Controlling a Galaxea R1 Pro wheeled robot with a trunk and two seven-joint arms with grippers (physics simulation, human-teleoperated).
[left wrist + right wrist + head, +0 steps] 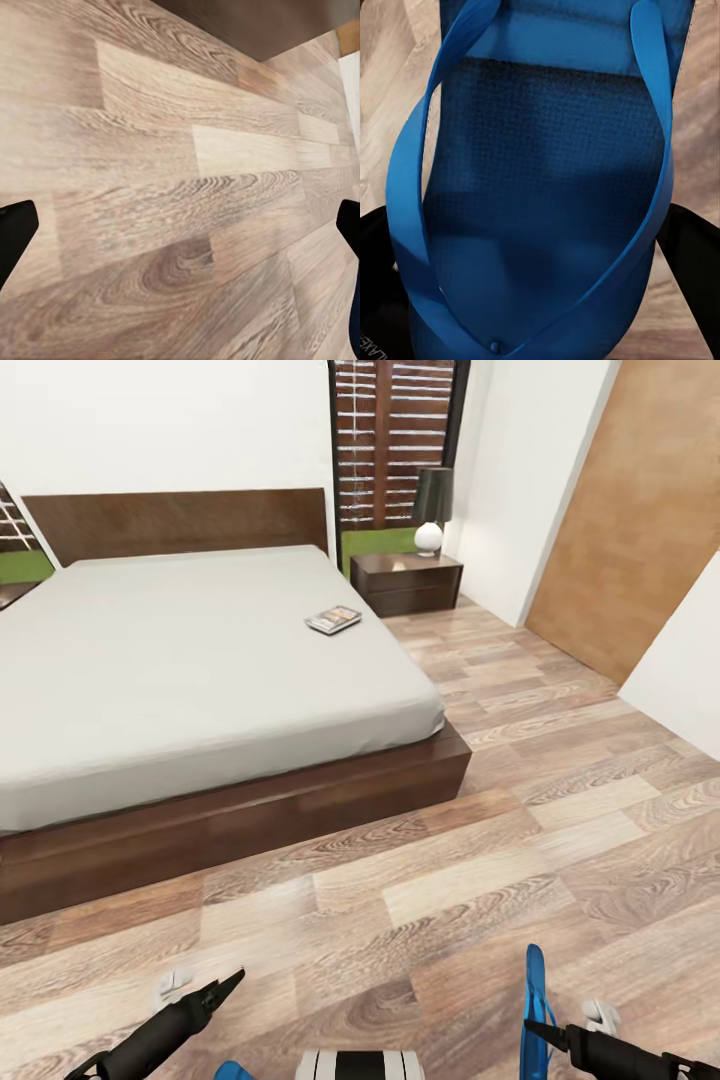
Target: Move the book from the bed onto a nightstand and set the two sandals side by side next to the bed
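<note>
So the bedroom has a light wood-plank floor (480,880) covering the whole near half of the head view, white walls, a brown wood panel (640,520) on the far right and a tall dark-framed window (398,440) with slats at the back. The bed (200,660) takes up the left side: pale grey mattress, dark brown frame and headboard. The book (333,620) is lying flat on the mattress, close to its right edge and toward the headboard end. Just past that corner, on the far right of the bed, sits the nightstand (405,582) with a lamp (431,510) on top (dark shade, round white base).

Now the grippers. The right gripper (530,1032) is down at the near right and it's clamped on a blue sandal (535,1000), which stands up on edge from between the fingers. In the right wrist view that sandal (540,187) is right up against the camera, straps and sole, with the black fingers (690,262) on either side of it.

The left gripper (228,985) is at the near left, hanging over bare floor with nothing in it; in the left wrist view its two fingertips (15,232) sit wide apart at the edges, so it's spread open. A bit of the second sandal (232,1071) peeks in at the very near edge, just right of the left arm. The book is well away from both claws, across the bed.
</note>
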